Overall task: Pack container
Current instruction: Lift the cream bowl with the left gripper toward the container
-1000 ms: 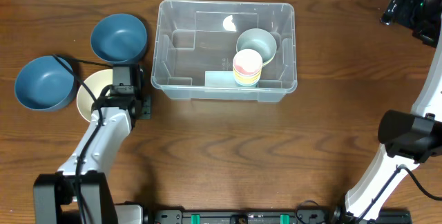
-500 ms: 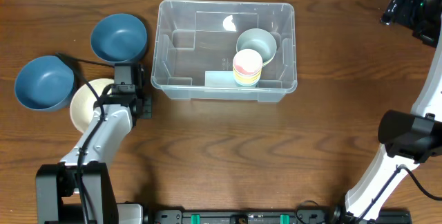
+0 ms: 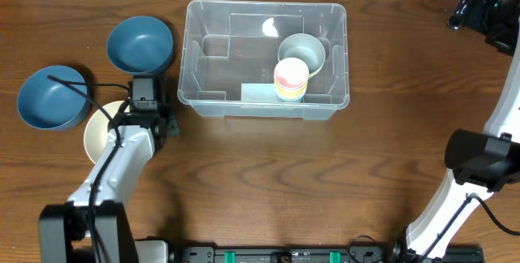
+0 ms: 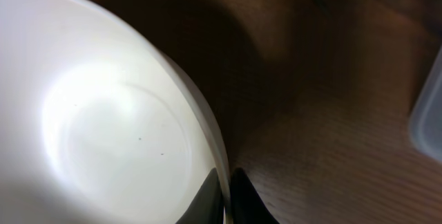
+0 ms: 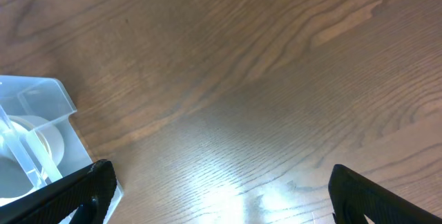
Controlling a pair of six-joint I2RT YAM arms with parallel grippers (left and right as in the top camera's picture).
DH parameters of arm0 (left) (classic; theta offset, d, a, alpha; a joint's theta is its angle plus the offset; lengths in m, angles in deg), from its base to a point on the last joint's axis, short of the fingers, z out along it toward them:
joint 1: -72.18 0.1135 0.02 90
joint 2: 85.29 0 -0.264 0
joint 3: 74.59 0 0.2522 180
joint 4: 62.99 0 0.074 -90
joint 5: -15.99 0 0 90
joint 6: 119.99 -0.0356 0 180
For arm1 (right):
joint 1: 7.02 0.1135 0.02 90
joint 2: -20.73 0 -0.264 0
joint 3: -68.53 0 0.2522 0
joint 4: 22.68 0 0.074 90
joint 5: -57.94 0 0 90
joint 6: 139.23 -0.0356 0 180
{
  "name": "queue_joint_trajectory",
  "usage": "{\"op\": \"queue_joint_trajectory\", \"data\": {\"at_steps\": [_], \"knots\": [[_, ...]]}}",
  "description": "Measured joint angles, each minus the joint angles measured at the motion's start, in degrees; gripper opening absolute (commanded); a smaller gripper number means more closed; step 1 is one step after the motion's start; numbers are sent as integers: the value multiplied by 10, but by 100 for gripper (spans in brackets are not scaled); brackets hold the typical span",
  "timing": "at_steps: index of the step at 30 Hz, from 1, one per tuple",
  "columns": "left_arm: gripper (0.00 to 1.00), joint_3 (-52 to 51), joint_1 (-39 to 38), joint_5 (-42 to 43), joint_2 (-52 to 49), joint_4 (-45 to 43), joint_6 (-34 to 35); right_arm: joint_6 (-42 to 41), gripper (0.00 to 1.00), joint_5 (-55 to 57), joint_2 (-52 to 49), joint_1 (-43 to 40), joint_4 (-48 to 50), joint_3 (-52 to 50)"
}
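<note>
Table [image 3: 325, 174] from overhead: the container [image 3: 188, 68] sits at the far middle, holding a grey bowl [image 3: 302, 52] and stacked pastel cups [image 3: 291, 79]. Left of it are two blue bowls [image 3: 140, 44] and a cream bowl [image 3: 99, 133].

Left wrist: the left gripper [image 4: 226, 186] pinches the cream bowl's rim between its fingertips.

Right wrist: the right gripper [image 5: 221, 196] is spread wide over bare wood, with the container's corner at the left edge.

Wood table [image 3: 268, 165], clear container [image 3: 264, 110] mid-back, blue bowl [image 3: 140, 44], 2nd blue bowl [image 3: 50, 99], cream bowl [image 3: 97, 133] left
</note>
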Motion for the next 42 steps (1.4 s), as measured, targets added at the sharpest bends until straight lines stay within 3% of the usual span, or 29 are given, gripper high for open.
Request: {"op": "queue_joint_trajectory", "data": {"at_steps": [14,24,33,42], "knots": [[6,0,0,21,179,70,29,0,99,0,0,0,0,0],[6,2,0,214,281,29,-36,0,99,0,0,0,0,0],[6,107,-12,328,287,30,-63,0,99,0,0,0,0,0],[6,203,-89,311,244,31,-99,0,99,0,0,0,0,0]]}}
